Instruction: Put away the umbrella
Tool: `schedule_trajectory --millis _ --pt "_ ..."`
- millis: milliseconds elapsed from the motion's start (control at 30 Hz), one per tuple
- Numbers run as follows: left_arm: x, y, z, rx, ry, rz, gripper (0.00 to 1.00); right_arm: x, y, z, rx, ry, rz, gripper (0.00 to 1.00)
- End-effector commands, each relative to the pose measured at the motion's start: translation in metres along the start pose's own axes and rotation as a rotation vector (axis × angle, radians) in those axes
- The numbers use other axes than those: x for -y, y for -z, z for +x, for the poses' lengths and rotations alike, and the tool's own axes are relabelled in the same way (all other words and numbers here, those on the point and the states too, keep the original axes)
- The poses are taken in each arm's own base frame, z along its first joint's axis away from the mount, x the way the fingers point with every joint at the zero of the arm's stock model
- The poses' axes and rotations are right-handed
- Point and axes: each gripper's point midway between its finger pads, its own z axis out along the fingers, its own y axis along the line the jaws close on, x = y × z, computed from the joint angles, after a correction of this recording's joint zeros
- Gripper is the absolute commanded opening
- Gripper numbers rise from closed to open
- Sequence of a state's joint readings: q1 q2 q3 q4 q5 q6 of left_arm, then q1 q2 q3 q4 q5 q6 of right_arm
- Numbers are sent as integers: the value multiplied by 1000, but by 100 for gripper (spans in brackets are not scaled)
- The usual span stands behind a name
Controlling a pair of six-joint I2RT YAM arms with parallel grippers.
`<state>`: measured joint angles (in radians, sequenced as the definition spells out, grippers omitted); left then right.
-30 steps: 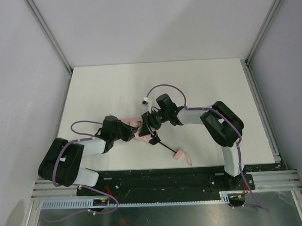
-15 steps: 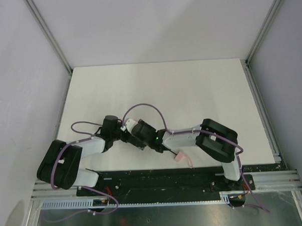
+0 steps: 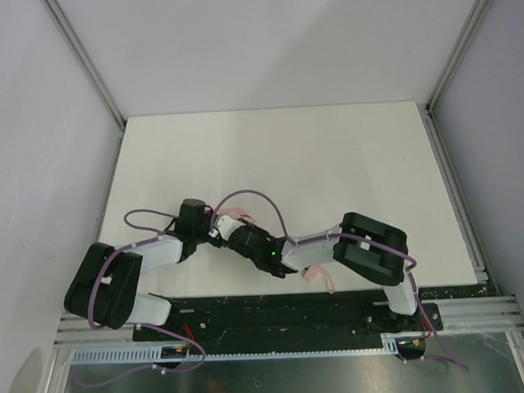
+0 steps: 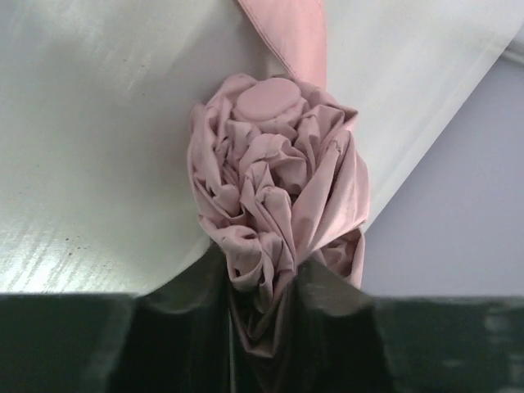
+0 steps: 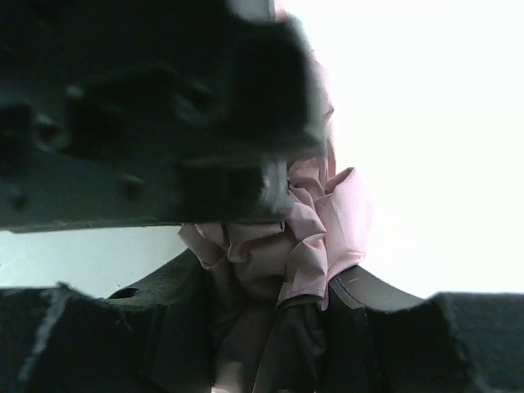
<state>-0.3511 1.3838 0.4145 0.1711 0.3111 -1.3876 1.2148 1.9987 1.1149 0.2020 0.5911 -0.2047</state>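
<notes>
Umbrella (image 4: 274, 213): pale pink fabric, gathered into a tight crumpled rosette of folds, with a flat round pink cap (image 4: 268, 100) at its tip and one smooth pink flap running up out of the left wrist view. It lay low over the white table (image 3: 330, 150), near the front edge and left of centre, at the spot where the two arms met. In the top view only a scrap of fabric showed beside the arms. The small pink handle (image 3: 312, 273) with its loop strap (image 3: 327, 283) lay on the table toward the near right, so the long axis ran diagonally — canopy end far-left, handle end near-right. The shaft between them was hidden under the right arm. Left gripper (image 4: 262, 336): narrow, both dark fingers (image 4: 172, 327) pressed against the bunched fabric, holding the canopy end. Right gripper (image 5: 266, 327): fingers closed in on the same bundle from the other side — pink folds filled the gap and touched both pads (image 5: 372, 315).
</notes>
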Motion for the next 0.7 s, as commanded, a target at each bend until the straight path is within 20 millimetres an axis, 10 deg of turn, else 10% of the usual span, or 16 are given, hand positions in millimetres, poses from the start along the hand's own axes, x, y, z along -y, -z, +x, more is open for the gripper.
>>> schedule_trajectory --millis 0,233,667 --pt "-20 7 9 -59 -66 -84 42 -16 -1 39 -52 -90 -216 0" --pt "29 35 -14 9 -201 142 80 10 14 23 41 -337 -469 0" --pt "123 102 -2 25 -686 506 85 93 58 -38 240 -852 -808 0"
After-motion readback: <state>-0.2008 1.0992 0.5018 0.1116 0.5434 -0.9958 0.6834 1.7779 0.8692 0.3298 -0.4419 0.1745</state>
